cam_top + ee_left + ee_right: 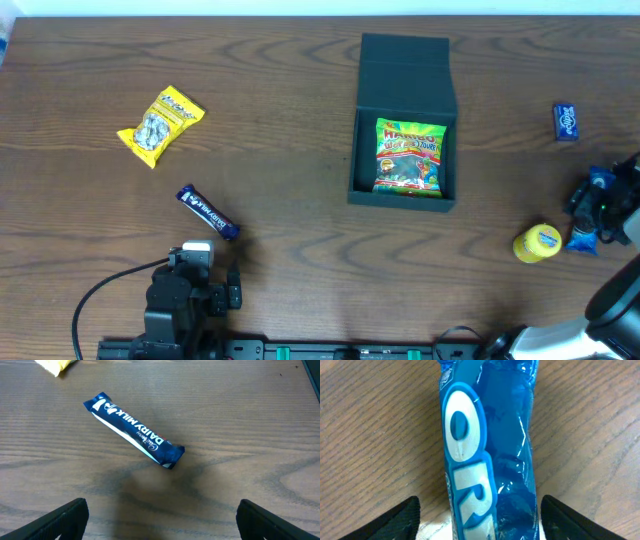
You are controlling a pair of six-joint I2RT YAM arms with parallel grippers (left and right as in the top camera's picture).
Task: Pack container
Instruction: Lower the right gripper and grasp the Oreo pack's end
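Right wrist, right gripper (479,501) parted astride blue Oreo packet (487,445), left gripper (162,506) wide open

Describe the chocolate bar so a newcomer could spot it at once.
Start at the dark teal container mid-table and look left, toward the robot. Just ahead of the left hand lies the chocolate bar: slim, dark blue, lettered Dairy Milk, unlike the yellow packet beyond it.

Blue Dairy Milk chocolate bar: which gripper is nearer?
Left. The left gripper is open just behind the blue Dairy Milk chocolate bar, not touching it. The right gripper is far off to the right, straddling a blue Oreo packet.
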